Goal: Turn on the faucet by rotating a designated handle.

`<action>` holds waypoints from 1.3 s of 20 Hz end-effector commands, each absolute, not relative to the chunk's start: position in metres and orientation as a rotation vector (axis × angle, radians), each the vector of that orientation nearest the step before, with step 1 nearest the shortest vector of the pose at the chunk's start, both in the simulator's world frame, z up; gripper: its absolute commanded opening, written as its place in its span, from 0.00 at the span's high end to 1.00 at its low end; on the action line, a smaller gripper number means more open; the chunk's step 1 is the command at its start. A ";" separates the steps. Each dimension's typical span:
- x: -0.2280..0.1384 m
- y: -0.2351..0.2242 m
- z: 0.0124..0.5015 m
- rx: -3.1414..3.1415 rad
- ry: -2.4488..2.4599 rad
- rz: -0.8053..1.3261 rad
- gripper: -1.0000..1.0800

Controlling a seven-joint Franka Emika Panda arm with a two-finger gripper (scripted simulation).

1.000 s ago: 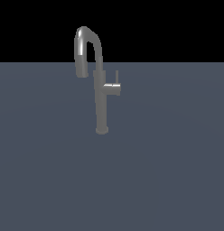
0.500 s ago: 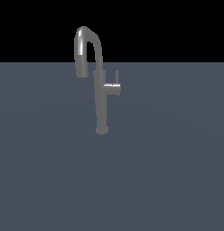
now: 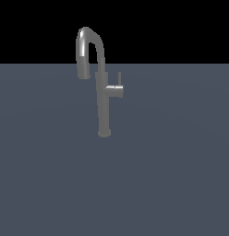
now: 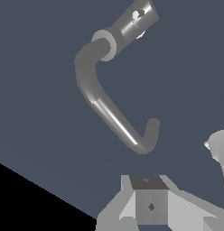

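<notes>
In the exterior view the faucet (image 3: 103,106) stands alone on the grey floor (image 3: 51,184), gooseneck spout (image 3: 86,46) hooking toward the exterior view's left. The handle (image 3: 119,79), a thin upright rod, sits on the stub toward the right. The gripper (image 4: 151,210) hovers above, apart; whether open or closed, I cannot tell. Best approach: descend beside the rod, clear of the spout, then push it.

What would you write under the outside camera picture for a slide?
A tall grey faucet stands alone on a dark surface, its thin handle pointing up; no robot arm in view.
</notes>
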State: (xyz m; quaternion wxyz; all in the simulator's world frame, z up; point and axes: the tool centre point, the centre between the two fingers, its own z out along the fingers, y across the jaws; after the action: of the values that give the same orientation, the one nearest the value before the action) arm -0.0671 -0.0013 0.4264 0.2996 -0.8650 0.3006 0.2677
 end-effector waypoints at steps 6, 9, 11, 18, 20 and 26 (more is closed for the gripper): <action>-0.026 -0.009 0.395 -2.044 0.937 0.835 1.00; -0.012 -0.012 0.381 -1.939 0.987 0.879 1.00; -0.002 -0.014 0.370 -1.868 1.019 0.908 1.00; 0.026 -0.021 0.330 -1.606 1.123 1.000 1.00; 0.033 -0.022 0.318 -1.528 1.150 1.024 1.00; 0.049 -0.024 0.284 -1.325 1.213 1.079 1.00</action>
State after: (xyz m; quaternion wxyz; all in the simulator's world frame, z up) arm 0.0453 -0.0241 0.2917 0.4919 -0.5661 0.4943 0.4395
